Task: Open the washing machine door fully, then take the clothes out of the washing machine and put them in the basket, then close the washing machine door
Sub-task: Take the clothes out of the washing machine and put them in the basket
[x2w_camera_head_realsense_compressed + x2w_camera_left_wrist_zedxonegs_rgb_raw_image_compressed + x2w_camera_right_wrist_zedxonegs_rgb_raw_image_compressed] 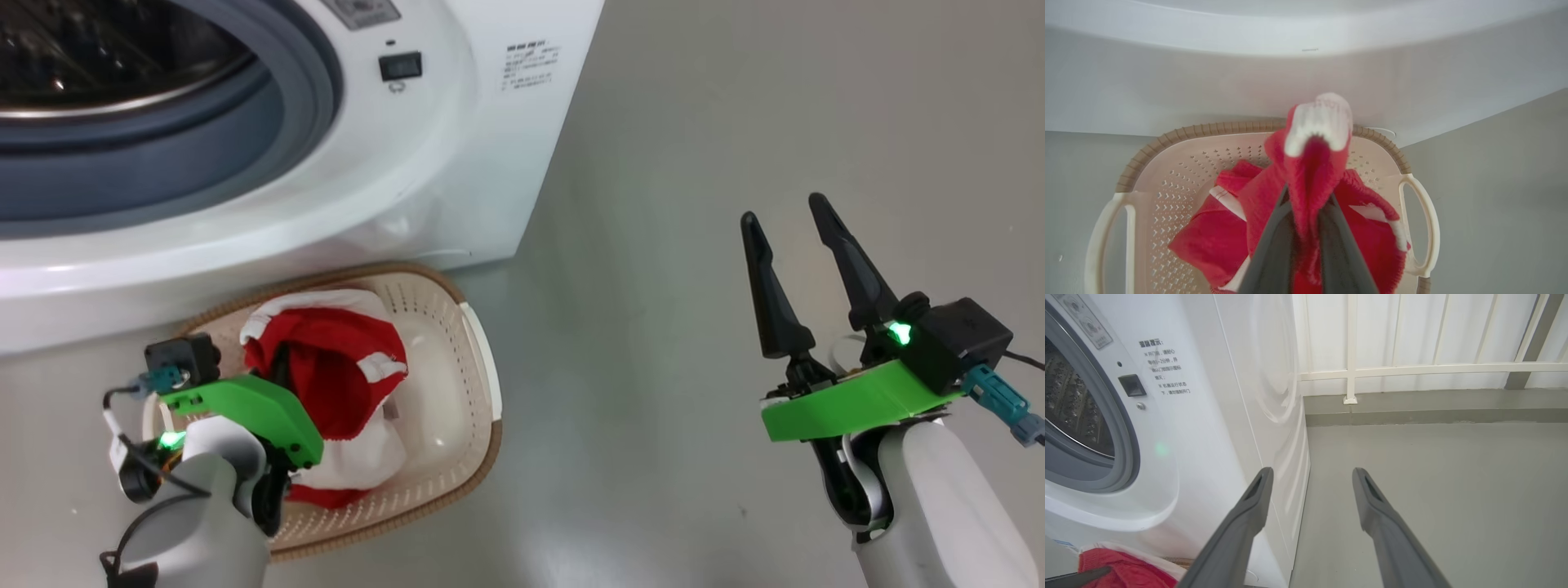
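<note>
left pincer [1308, 196] clenched on clothes [1310, 171] over basket [1180, 132] | right pincer [782, 208] released | right wrist view: railing [1412, 369]

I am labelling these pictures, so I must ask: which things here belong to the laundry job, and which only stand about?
Job:
- washer
- clothes
- basket
- left gripper, shut on clothes over the basket
- right gripper, open and empty

Standing about:
- railing
- floor
</note>
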